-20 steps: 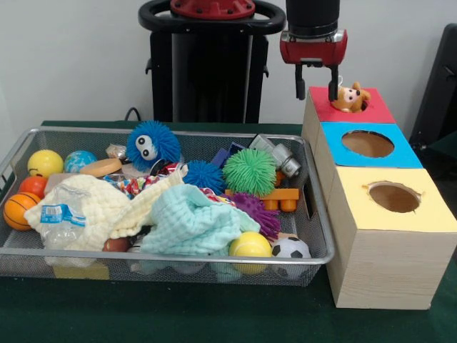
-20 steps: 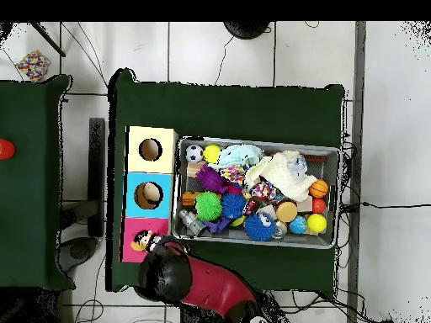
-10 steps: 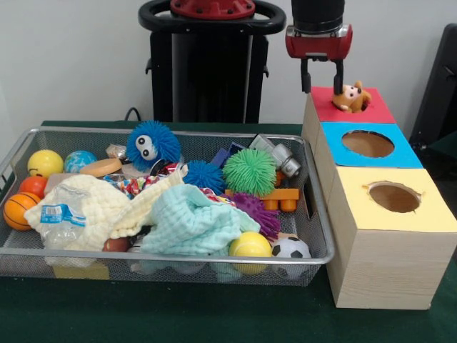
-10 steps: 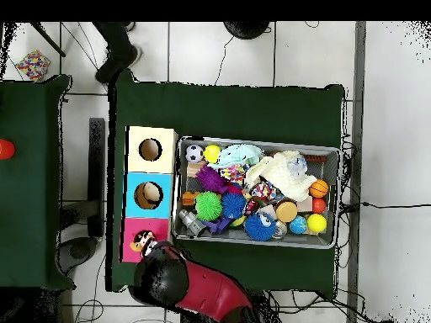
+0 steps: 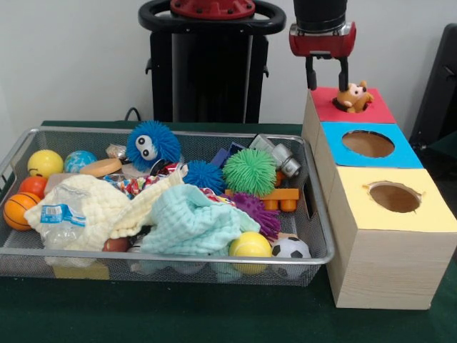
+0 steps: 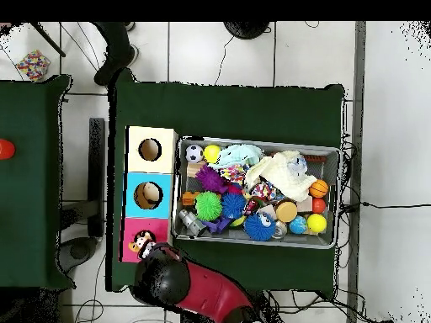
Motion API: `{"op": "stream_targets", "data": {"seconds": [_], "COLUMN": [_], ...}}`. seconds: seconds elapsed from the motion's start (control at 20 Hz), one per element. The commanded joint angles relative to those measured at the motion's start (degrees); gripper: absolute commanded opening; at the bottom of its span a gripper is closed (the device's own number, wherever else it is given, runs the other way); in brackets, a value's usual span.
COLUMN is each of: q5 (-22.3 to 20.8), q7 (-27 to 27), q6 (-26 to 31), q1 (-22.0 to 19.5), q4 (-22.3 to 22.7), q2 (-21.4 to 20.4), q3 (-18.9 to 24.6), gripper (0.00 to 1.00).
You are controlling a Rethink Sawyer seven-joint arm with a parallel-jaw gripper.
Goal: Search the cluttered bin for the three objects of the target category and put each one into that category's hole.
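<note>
Item one, your orange plush toy [image 5: 353,96]: it sits in the hole [image 5: 345,106] of the red-topped box [image 5: 371,111], head and upper body standing above the rim, directly under and slightly to the picture's right of the gripper [image 5: 326,73] in the front view. Item two, your gripper: it hangs just above the toy with its two dark fingers spread apart and nothing between them; the right fingertip touches the toy's head, pushing it. From overhead the toy [image 6: 142,245] shows on the red top, beside the arm's dark wrist [image 6: 162,282]. Item three, neighbouring boxes: the blue-topped box [image 5: 400,151] and yellow-topped box [image 5: 428,214] stand in a row with the red one, holes open. Item four, your bin [image 5: 320,236]: beside the boxes, heaped with a blue spiky ball with eyes [image 5: 153,143], a green spiky ball [image 5: 249,171], a purple spiky ball [image 5: 255,211], cream cloth [image 5: 93,207], mint cloth [image 5: 193,221], a crushed plastic bottle [image 5: 58,218], a small football [image 5: 290,248] and yellow ball [image 5: 250,245].
</note>
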Motion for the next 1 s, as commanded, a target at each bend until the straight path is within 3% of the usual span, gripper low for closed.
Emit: {"op": "stream_targets", "data": {"seconds": [0.05, 0.8, 0.9, 1.0], "q5": [3.3, 2.3, 1.7, -0.4], "q7": [16.0, 14.4, 13.0, 11.1], "q6": [-2.6, -2.2, -0.4, 7.2], "q1": [-2.5, -0.7, 1.3, 6.8], "q4": [2.2, 0.8, -0.6, -4.3], "q2": [2.7, 3.1, 2.8, 0.6], "q3": [8.7, 5.2, 1.8, -7.6], "gripper": [1.0, 1.0, 1.0, 1.0]}}
